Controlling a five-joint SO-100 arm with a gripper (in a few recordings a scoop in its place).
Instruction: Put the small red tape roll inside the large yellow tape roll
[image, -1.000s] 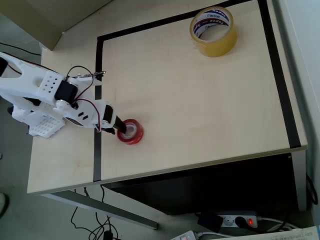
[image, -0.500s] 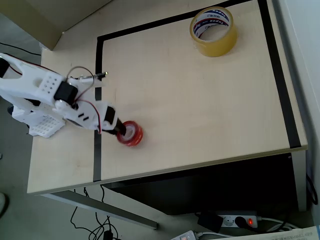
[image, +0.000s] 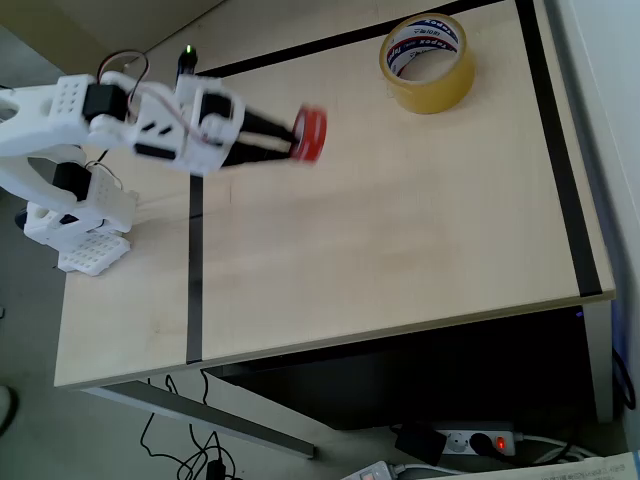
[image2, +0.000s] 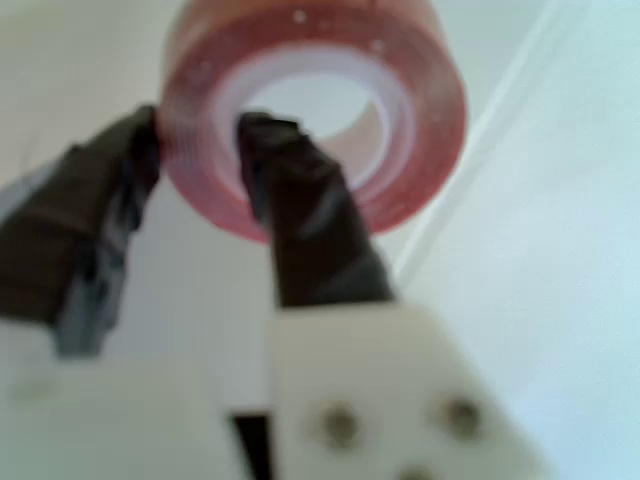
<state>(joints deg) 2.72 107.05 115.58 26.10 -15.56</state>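
Looking down from the overhead view, I see the pale wooden table (image: 400, 230) with its black tape border (image: 195, 250), and my white arm (image: 130, 120) reaching out from the left side over the upper left part of the marked area. At the top right of the table, near the border's corner, the large yellow tape roll (image: 428, 62) lies flat with its hole facing up; its white core carries red and blue lettering, too small for me to read. My gripper (image: 292, 137) points right, toward that roll but well apart from it, and it is clamped on the small red tape roll (image: 311, 134), which is lifted off the table. From above, the red roll appears edge-on and slightly blurred, so its hole faces sideways along the line of the fingers and not upward. In the wrist view the grip is plain: one dark finger (image2: 300, 220) sits inside the ring against the pale pinkish-white core, the other finger (image2: 95, 230) presses on the outside of the red band, and the jaws are narrowed to the thickness of the roll's wall. There the small red tape roll (image2: 400, 80) fills the upper part of the picture, its opening facing the camera, and I see no label on it.
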